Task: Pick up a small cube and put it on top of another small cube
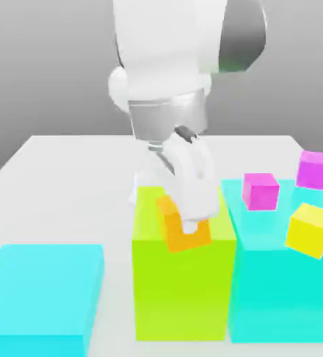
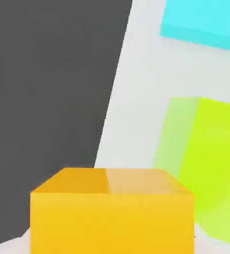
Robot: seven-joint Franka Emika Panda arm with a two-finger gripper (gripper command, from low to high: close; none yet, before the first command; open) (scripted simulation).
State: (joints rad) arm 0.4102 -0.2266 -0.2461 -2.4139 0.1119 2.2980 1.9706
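Carrying step: gripper (image 1: 190,224) jaws clamped on small plain orange cube (image 1: 181,231) above the lime block (image 1: 185,293); next, align over another small cube.

The white arm (image 1: 185,49) comes down from the top of the exterior view, its grey wrist (image 1: 167,118) just below the thick upper section. From the wrist the gripper (image 1: 190,224) slants downward toward the exterior view's right. Its white fingers (image 1: 195,192) are closed on the small orange cube (image 1: 185,233), holding it tilted.

Bright, even, shadowless render light; edges slightly soft.
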